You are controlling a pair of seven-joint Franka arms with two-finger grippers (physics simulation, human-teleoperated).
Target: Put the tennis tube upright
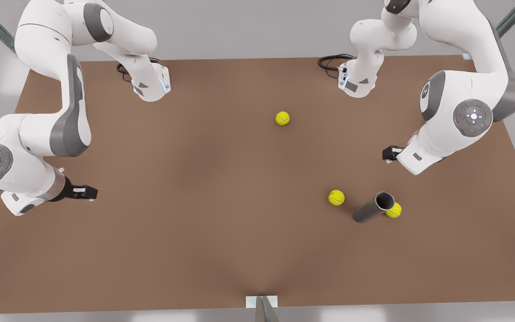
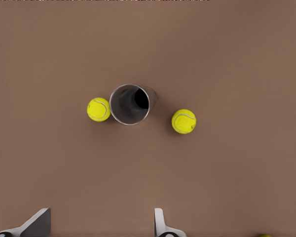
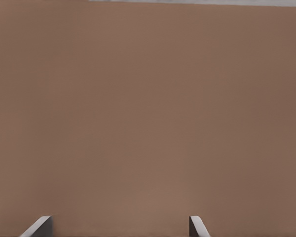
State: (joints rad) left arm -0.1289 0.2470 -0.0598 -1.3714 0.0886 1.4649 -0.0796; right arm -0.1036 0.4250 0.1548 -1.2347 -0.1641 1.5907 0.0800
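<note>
Dark grey tennis tube [image 1: 372, 208] is standing upright on your brown counter [image 1: 204, 214], over at the front view's right. One tennis ball [image 1: 394, 210] lies below its open silvery rim, another [image 1: 336, 197] sits just beside it, and a third [image 1: 282, 118] is well apart. Your left end effector [image 2: 101, 223] looks straight down the tube mouth, fingers spread apart. Your right end effector [image 3: 119, 226] hangs over bare counter, fingers apart too.
</note>
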